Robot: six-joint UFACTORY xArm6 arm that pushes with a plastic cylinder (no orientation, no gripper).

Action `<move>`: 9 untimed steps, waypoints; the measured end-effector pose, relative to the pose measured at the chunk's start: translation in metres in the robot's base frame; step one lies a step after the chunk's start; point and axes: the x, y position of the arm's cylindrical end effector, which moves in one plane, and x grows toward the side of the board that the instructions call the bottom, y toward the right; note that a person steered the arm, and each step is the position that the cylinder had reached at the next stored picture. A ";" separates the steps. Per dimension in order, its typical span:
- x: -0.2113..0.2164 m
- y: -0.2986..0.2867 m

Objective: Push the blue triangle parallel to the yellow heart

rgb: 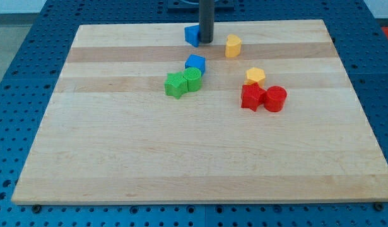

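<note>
The blue triangle (192, 35) lies near the top edge of the wooden board (118, 157), a little left of centre. My tip (206, 41) touches its right side. The yellow heart (233, 46) sits a short way to the right of my tip, slightly lower in the view. The triangle and the heart are nearly level with each other, my rod standing between them.
A blue cube (195, 64) sits below the triangle, touching a green cylinder (193, 79) and a green star (176, 84). At the right are a yellow hexagon (255, 76), a red star (252, 97) and a red cylinder (275, 98).
</note>
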 end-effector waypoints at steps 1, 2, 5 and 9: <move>0.001 -0.016; 0.001 -0.021; -0.036 -0.015; 0.001 -0.116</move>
